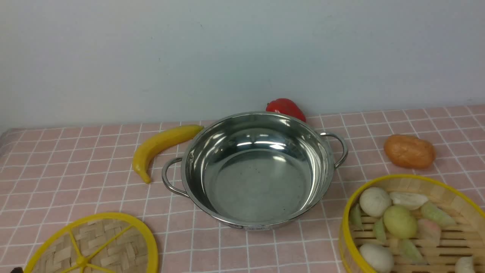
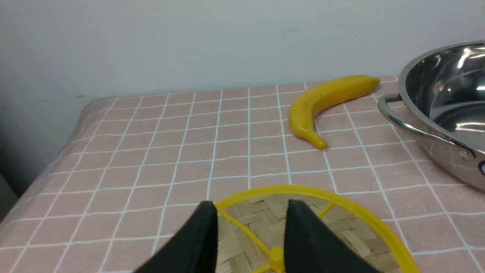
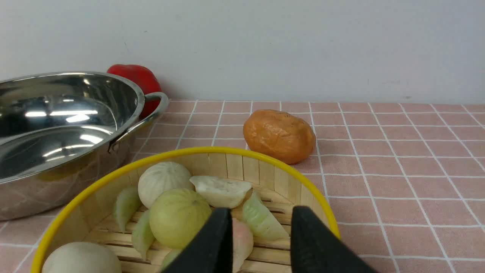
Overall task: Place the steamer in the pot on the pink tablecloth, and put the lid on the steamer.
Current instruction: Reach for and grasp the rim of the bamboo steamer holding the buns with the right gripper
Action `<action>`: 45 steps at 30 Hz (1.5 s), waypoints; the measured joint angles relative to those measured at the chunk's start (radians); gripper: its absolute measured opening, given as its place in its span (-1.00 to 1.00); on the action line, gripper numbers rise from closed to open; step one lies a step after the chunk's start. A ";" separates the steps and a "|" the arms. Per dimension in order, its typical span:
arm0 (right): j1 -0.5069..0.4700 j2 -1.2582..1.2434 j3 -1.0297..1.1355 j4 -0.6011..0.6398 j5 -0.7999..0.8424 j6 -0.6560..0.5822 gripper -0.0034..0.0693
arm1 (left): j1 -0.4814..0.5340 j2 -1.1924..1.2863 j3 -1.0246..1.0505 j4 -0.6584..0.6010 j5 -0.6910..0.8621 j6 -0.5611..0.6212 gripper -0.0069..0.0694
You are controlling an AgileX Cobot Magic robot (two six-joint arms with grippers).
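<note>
Left gripper is held parted and empty over the lid, right gripper likewise over the steamer at front right, each seemingly staged for its own pick, with the pot set bare mid pink tablecloth to receive both

Steel pot between lid and steamer

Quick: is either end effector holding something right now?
Left end effector: open, empty, by the lid.
Right end effector: open, empty, by the steamer.
</note>
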 joint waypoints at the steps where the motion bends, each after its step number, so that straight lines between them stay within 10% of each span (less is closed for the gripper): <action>1: 0.000 0.000 0.000 0.000 0.000 0.000 -0.25 | 0.000 0.000 0.000 0.000 0.000 0.000 -0.18; 19: 0.000 0.000 0.000 0.000 0.000 0.000 -0.25 | 0.000 0.000 0.000 0.001 0.000 0.000 -0.18; 45: 0.000 0.000 0.001 0.000 0.000 0.000 -0.25 | 0.000 0.000 0.000 0.346 0.000 0.196 -0.18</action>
